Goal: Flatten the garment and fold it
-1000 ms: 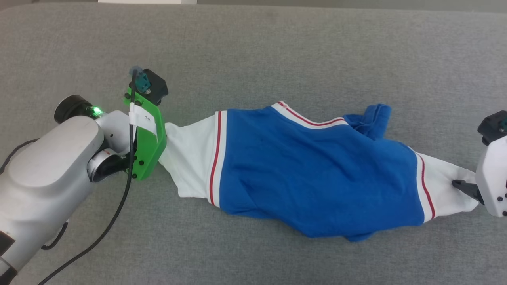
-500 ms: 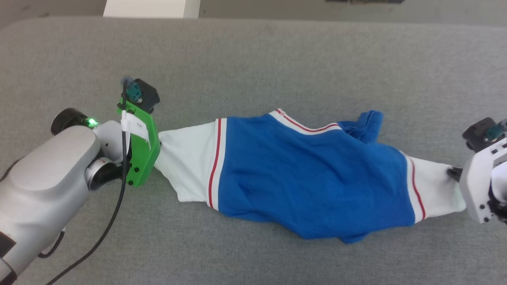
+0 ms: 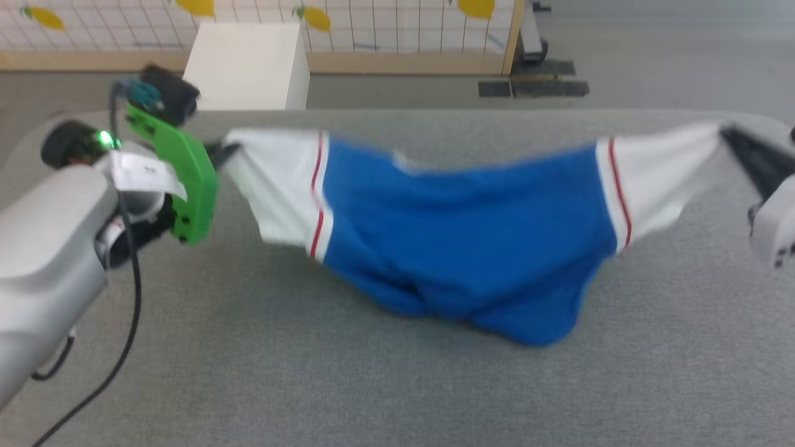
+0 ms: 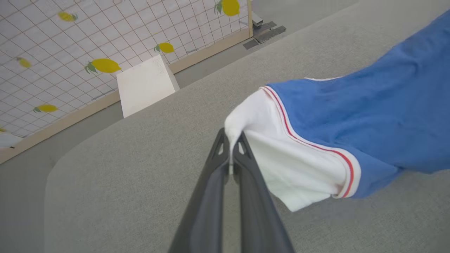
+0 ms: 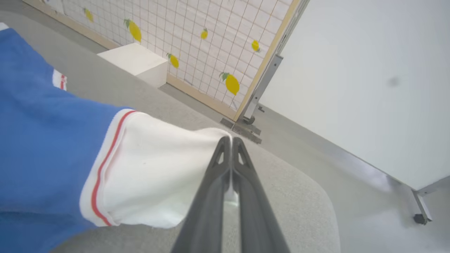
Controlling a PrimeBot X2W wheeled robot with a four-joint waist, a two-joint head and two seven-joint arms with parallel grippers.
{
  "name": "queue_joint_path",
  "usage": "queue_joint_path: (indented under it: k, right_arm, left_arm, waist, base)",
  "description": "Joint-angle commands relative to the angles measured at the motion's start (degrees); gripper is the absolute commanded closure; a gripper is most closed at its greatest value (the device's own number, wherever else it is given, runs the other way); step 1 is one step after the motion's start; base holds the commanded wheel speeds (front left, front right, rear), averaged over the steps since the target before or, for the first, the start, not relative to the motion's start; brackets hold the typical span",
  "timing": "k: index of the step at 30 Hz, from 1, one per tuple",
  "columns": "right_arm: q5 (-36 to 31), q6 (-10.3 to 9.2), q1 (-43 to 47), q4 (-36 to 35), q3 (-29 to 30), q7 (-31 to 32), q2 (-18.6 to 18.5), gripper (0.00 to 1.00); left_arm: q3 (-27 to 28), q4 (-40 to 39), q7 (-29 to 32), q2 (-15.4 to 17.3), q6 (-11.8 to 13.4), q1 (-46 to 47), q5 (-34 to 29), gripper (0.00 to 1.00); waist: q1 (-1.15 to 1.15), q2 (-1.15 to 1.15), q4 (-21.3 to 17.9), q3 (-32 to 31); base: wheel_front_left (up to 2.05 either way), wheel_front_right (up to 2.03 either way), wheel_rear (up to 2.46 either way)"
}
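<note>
garment point(image 3: 459, 248) strung across centre, left pincer point(image 3: 225, 149) clamped on its white sleeve at 9 o'clock, right pincer point(image 3: 725, 132) clamped on opposite sleeve at 3 o'clock, blue body sagging over grey worktop point(image 3: 372, 385)

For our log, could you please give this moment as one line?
left pincer: shut on garment sleeve | right pincer: shut on opposite sleeve | garment: sagging between

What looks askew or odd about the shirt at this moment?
The garment hangs slack between the left gripper and right gripper, each shut on a white sleeve tip. Its blue middle sags, bunched, toward the grey surface, so it is not flat. No tear shows.
</note>
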State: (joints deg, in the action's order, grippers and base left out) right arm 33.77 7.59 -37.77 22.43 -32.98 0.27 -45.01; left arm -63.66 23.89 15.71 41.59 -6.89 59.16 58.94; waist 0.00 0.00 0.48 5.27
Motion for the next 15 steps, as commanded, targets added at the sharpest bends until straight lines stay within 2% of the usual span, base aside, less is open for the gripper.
queue_joint_path:
  k: [1,2,3,8,10,15]
  right_arm:
    - [-1.9,-0.10,-1.5,-0.7,1.5,-0.6,0.9,1.00]
    - [-3.4,-0.10,-2.3,-1.1,3.6,-1.3,1.6,1.00]
    - [-6.3,-0.10,-4.3,-2.6,8.3,-1.7,3.9,1.00]
    - [-12.7,-0.10,-9.5,-4.9,14.5,-1.0,7.2,1.00]
    - [-14.2,-0.10,-12.2,-5.1,16.3,-0.5,8.7,1.00]
    - [-17.0,-0.10,-20.7,-3.8,16.3,1.6,11.2,1.00]
  left_arm:
    - [0.8,-0.1,-1.3,0.2,0.6,1.7,-0.4,1.00]
    - [1.7,-0.4,-2.7,0.2,1.0,2.7,-0.7,1.00]
    - [3.8,-0.9,-6.4,0.2,2.3,5.4,-2.2,1.00]
    - [5.9,-0.8,-11.8,-1.0,4.7,11.4,-6.7,1.00]
    - [6.5,0.0,-14.0,-1.9,5.8,14.1,-8.9,1.00]
    - [8.6,4.0,-19.1,-4.6,7.8,20.6,-12.3,1.00]
  waist:
    - [0.00,0.00,-0.6,-1.7]
    - [0.00,0.00,-0.7,-1.9]
    - [0.00,0.00,-0.7,-2.2]
    - [0.00,0.00,-0.4,-1.5]
    - [0.00,0.00,-0.3,-0.5]
    - [0.00,0.00,-0.5,3.9]
  base:
    - [0.00,0.00,0.00]
    - [0.00,0.00,0.00]
    - [0.00,0.00,0.00]
    - [0.00,0.00,0.00]
    - [0.00,0.00,0.00]
    - [0.00,0.00,0.00]
